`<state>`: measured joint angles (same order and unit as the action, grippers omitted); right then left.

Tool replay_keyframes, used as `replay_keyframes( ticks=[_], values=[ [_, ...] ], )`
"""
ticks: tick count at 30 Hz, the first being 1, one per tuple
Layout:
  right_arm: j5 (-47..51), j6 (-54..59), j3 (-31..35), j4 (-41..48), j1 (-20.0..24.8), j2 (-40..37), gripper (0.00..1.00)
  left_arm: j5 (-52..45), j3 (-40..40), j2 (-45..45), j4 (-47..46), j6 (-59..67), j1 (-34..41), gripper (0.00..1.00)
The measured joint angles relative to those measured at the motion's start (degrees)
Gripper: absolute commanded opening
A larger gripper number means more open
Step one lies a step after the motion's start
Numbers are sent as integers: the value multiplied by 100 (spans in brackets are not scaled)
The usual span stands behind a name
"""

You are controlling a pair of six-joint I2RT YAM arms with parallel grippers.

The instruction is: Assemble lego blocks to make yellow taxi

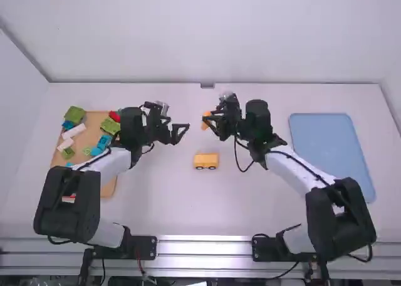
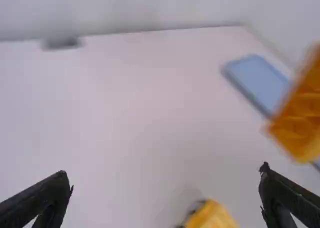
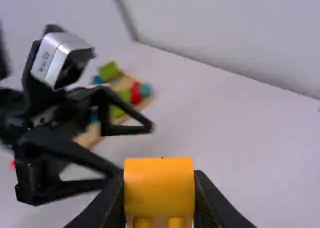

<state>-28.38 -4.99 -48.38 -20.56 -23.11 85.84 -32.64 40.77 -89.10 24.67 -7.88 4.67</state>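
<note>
My left gripper (image 1: 182, 130) stands open above the table, left of centre, with nothing between its fingers; in the left wrist view the left gripper (image 2: 167, 188) has its fingers wide apart. Across from it, my right gripper (image 1: 211, 120) holds an orange-yellow block (image 1: 205, 120) up in the air. In the right wrist view this block (image 3: 159, 187) is clamped by the right gripper (image 3: 159, 198). The yellow car body with dark wheels (image 1: 206, 160) rests on the table between the arms, nearer the camera than both grippers.
A wooden tray (image 1: 94, 128) with several green, blue, red and white blocks lies at the left, partly behind the left arm. On the right is a blue tray (image 1: 332, 148). The table's back edge meets a white wall.
</note>
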Motion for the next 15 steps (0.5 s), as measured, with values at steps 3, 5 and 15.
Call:
replay_keyframes(
  ticks=[3, 5, 15],
  values=[
    [1534, 138, -144, 1563, -396, -516, 16, 1453, 0, -2, -531, -603, 0, 99],
    [2046, 177, -402, 2623, -546, -597, 17, 1893, 0, -4, -584, -763, 0, 99],
    [2789, 1434, -2205, 6231, -382, 839, 11, 1191, 0, -4, -31, 861, 0, 99]
  ],
)
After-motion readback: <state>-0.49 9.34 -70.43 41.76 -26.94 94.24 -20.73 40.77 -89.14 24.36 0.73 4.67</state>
